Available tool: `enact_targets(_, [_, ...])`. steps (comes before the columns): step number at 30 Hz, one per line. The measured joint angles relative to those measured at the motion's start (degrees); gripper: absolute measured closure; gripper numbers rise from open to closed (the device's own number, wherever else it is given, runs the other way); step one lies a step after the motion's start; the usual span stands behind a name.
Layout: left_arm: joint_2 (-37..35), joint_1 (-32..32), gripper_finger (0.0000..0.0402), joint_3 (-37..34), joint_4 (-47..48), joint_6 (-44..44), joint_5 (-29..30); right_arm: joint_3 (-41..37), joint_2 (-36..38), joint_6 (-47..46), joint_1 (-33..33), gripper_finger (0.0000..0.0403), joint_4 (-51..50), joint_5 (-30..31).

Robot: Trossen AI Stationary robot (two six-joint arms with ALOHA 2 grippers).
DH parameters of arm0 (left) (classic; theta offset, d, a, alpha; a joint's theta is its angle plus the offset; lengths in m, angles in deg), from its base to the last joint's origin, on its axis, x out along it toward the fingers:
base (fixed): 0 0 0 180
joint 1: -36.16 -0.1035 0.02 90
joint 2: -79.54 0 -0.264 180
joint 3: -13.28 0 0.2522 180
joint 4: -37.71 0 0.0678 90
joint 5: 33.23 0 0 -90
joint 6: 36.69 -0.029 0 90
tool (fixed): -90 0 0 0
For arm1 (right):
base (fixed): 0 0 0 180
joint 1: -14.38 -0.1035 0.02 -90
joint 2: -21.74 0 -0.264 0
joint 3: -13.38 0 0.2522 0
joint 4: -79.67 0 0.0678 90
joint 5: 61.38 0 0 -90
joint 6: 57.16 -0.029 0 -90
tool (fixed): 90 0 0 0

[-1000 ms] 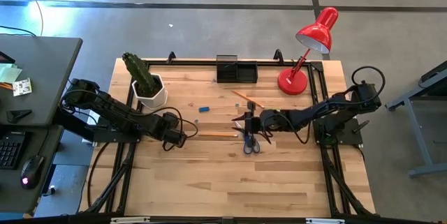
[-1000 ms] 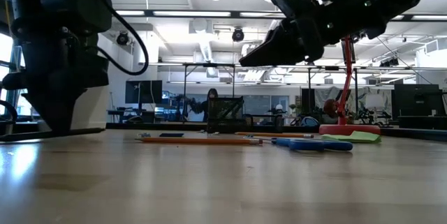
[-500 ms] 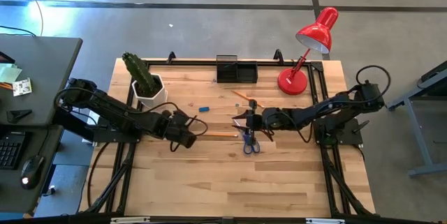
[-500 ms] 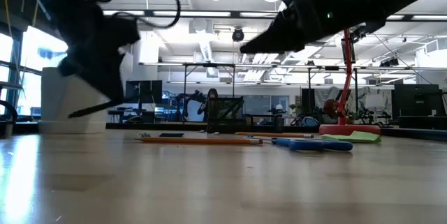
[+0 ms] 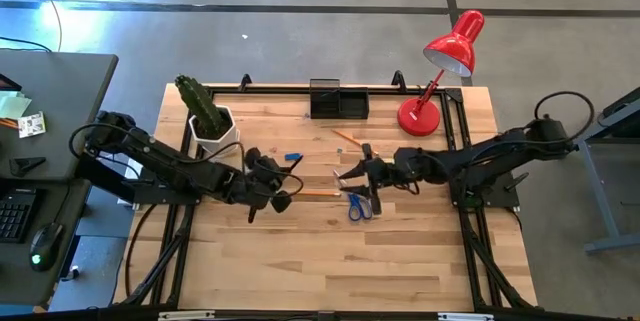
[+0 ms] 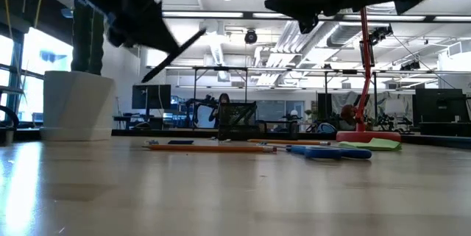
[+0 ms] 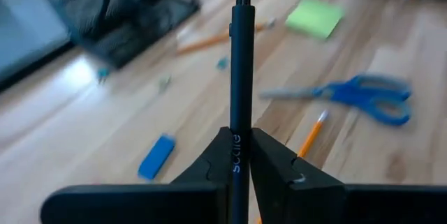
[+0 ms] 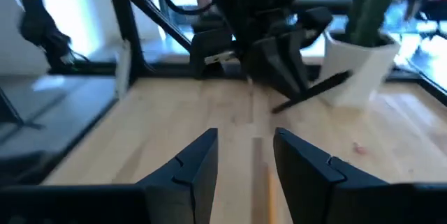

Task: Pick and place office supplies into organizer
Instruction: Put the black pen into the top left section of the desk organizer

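Observation:
My left gripper (image 5: pixel 272 197) is shut on the dark pen (image 7: pixel 241 56) and hovers above the table, left of the middle. My right gripper (image 5: pixel 350 173) is open and hangs over the blue-handled scissors (image 5: pixel 358 204), touching nothing. The scissors lie flat on the table. One pencil (image 5: pixel 318 193) lies between the two grippers and another (image 5: pixel 350 139) lies farther back. The tiny blue block (image 5: pixel 293 156) rests on the wood. The lime-green sticky pad (image 7: pixel 314 16) lies flat beyond the scissors. The black organizer (image 5: pixel 338 99) stands at the far edge. My left gripper pinches the pen's barrel (image 7: pixel 237 160) between its two fingers. A long stretch of the pen sticks out past the fingertips. The pen (image 6: pixel 175 52) is lifted clear of the table and slants upward.
The cactus in its white pot (image 5: pixel 213 131) stands at the far left. The red lamp (image 5: pixel 440 71) stands at the far right, beside the organizer. Bare wood fills the near half of the table.
My left gripper has risen from the table with the pen and moved toward the right, so the pen now hangs clear. My right gripper has risen a little above the scissors and its arm has drawn back toward the right edge.

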Motion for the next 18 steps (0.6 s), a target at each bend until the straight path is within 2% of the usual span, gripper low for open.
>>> enact_targets(5, [0.00, 2.74, 0.0377, -4.86, -19.60, -9.22, -1.10, -7.59, -5.07, -2.96, -0.80, 0.0270, 24.08, 1.52])
enact_targets(8, [0.00, 2.80, 0.0380, -8.80, -33.12, -14.90, -6.58, -10.32, -8.45, -3.34, -0.71, 0.0270, 35.60, 2.56])
enact_targets(13, [0.00, -0.46, 0.0378, -15.58, -54.10, -20.62, -20.23, -8.18, -13.51, -4.21, -0.75, 0.0270, 38.87, -0.43])
enact_targets(15, [0.04, -2.04, 0.0374, -17.41, -58.09, -21.13, -24.43, -5.37, -15.63, -4.19, -0.79, 0.0270, 38.79, -2.87])
enact_targets(18, [0.07, -4.15, 0.0374, -18.76, -58.99, -21.18, -28.55, -2.03, -17.88, -4.01, -0.77, 0.0270, 37.42, -3.81])
